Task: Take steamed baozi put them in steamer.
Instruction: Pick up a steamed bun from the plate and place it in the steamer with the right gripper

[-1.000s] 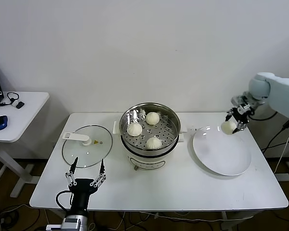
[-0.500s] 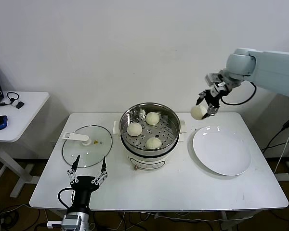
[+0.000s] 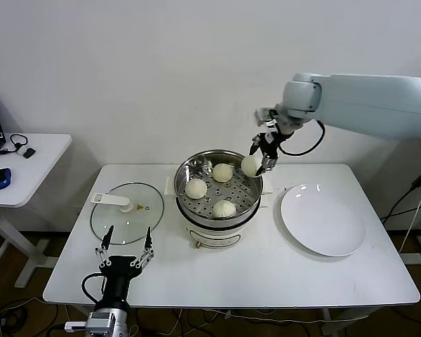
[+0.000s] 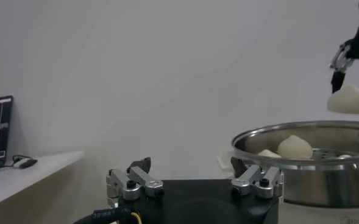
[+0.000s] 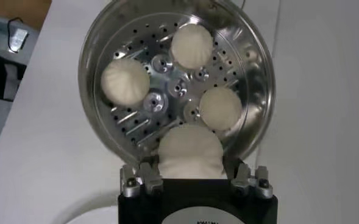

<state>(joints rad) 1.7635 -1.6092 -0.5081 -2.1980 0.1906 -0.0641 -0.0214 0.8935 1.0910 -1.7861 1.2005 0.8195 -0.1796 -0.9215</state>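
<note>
The steamer (image 3: 247,210), a shiny steel pot on a white base, stands mid-table with three baozi (image 3: 222,172) on its perforated tray. My right gripper (image 3: 258,161) is shut on one more baozi (image 3: 251,166) and hangs just above the pot's far right rim. In the right wrist view that baozi (image 5: 190,152) sits between the fingers (image 5: 145,176), with the steamer (image 5: 88,55) and its three buns (image 5: 125,82) straight below. My left gripper (image 3: 128,239) stays parked and open near the table's front edge, in front of the lid. Its own view shows it (image 4: 194,176) with nothing between the fingers.
A flat glass lid (image 3: 126,210) with a white handle lies left of the steamer. A round white plate (image 3: 323,219) lies to its right with nothing on it. A small side table (image 3: 28,165) with a mouse stands off to the left.
My right gripper has carried the baozi leftward from over the plate's far edge to above the steamer's right rim. The left arm has barely moved.
</note>
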